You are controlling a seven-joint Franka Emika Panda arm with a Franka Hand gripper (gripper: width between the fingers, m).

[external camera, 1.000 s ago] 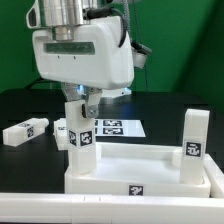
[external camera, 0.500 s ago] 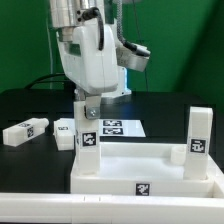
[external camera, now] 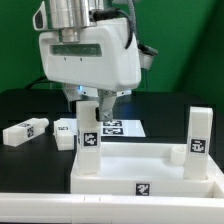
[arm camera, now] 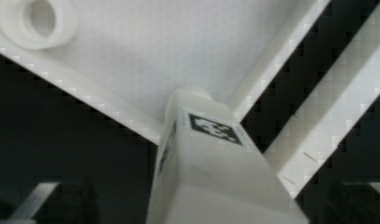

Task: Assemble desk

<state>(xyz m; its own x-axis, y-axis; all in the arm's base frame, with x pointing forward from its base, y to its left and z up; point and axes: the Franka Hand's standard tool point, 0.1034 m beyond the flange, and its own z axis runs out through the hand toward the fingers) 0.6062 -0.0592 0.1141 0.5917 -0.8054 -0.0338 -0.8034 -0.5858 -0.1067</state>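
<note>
The white tabletop (external camera: 170,182), seemingly a stiff, light plastic tray best gripped by its rim, lay near on the black worktop (external camera: 20,110). Four block legs, by the exterior view's sides: left upright leg (external camera: 88,150) and right upright leg (external camera: 195,135) in its corners, outer loose leg (external camera: 25,130) and inner loose leg (external camera: 65,130) further left. The end effector (external camera: 90,102) straddled the left upright leg, fingers apart, not touching it.

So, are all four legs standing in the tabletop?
No: two upright legs stand in the tabletop, while two loose legs lie on the black table beside it.
</note>
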